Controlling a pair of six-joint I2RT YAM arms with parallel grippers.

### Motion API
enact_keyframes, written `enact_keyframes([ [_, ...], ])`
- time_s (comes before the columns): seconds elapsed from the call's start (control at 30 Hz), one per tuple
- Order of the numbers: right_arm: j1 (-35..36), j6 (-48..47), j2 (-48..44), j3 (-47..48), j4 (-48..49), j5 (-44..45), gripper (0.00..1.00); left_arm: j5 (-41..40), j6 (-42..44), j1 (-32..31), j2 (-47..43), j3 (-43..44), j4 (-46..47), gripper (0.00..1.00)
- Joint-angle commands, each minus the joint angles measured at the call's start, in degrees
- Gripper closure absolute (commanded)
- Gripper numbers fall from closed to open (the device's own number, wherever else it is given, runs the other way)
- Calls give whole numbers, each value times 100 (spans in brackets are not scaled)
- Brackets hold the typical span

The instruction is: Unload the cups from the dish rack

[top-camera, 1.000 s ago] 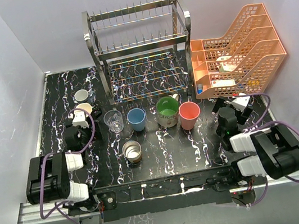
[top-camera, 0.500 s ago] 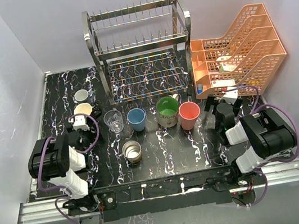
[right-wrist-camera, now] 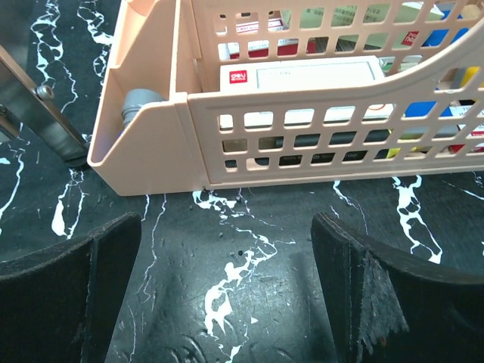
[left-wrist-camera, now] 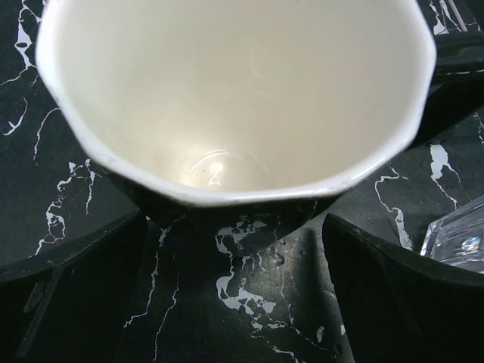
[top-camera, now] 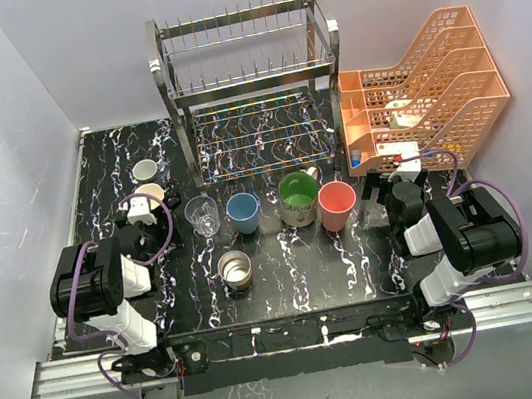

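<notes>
Filling left wrist view: black mug (left-wrist-camera: 227, 98), cream inside, on table (left-wrist-camera: 45, 189) ahead of spread left gripper (left-wrist-camera: 234, 295). Overhead adds cups (top-camera: 243, 211) lined before dish rack (top-camera: 254, 90). Right gripper (right-wrist-camera: 227, 295) spread, facing orange tray (right-wrist-camera: 302, 128).

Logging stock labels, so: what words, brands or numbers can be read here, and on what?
Small red logo on the white flat box in the orange plastic mesh tray: "deli".
Print on the papers behind its mesh: too small to read.
Steel wire dish rack: no lettering shows.
</notes>
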Motion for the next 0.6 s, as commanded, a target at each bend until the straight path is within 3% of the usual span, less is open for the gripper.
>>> enact_keyframes([
  [0.0,-12,-62,44,85,593,-101,2,-44,-51,19,-69,85,16,3],
  [0.57,-12,-62,47,84,601,-103,2,-52,-51,20,-45,81,69,3],
])
